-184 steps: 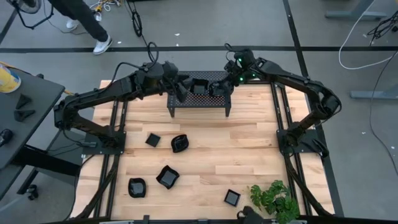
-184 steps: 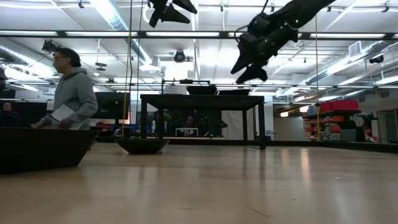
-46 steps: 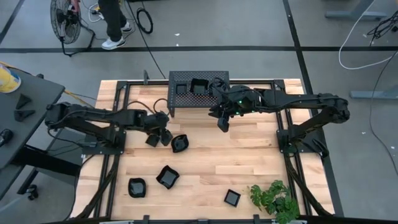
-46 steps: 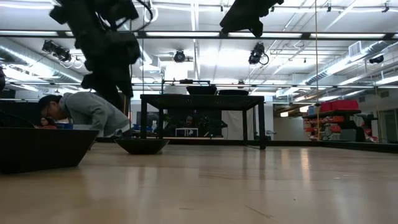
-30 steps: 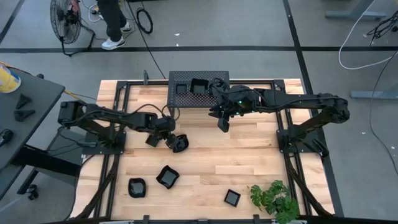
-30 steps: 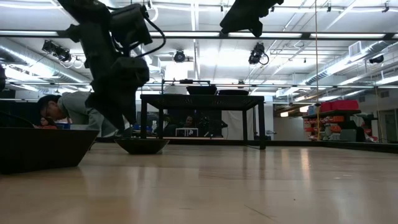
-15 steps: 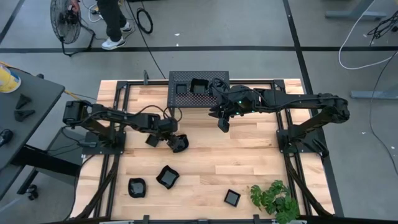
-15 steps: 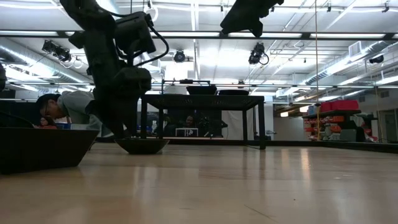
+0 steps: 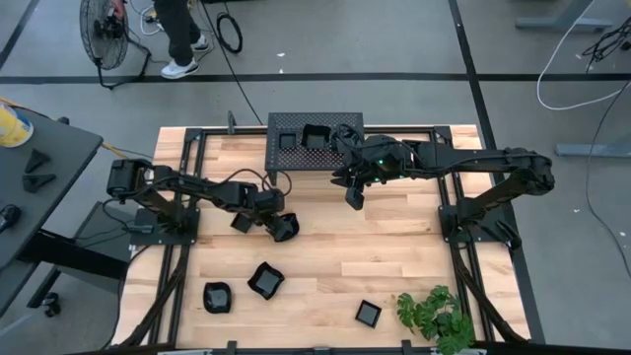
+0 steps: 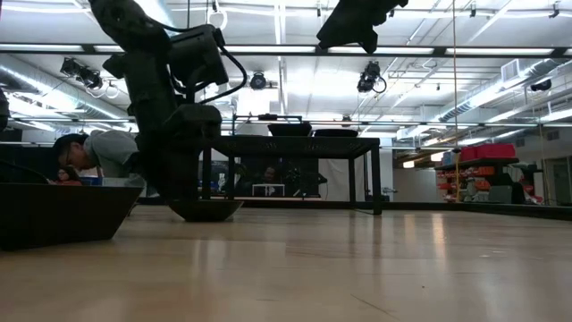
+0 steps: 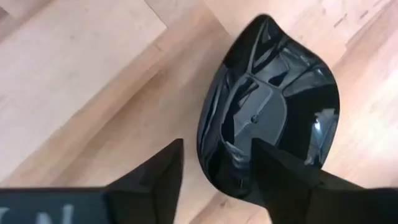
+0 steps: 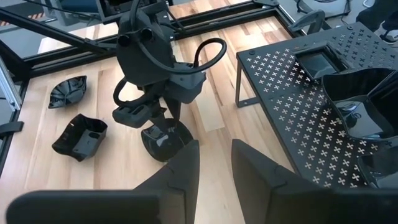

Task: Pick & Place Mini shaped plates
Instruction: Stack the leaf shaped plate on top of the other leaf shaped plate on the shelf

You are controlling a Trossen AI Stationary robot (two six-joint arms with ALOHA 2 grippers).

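A rounded glossy black mini plate rests by its underside on the wooden table, left of centre. My left gripper stands open and low over the plate's near rim, one finger above the hollow and the other outside above the wood. My right gripper hangs open with nothing between its fingers, high in front of the black perforated stand. Three plates sit on the stand. Several more plates lie on the table's near half. My left gripper slants down from the table's left, with the plate's rim between its two fingers. I cannot tell whether either finger touches the rim. The plate sits flat on the table.
A small square plate lies just left of my left gripper. Other plates lie near the front edge, beside a green plant. Metal frames run along both table sides. A person bends behind the table.
My left gripper has sunk toward the rounded plate and shifted slightly toward the table's right, ending low over the plate's rim. The plate has stayed in place.
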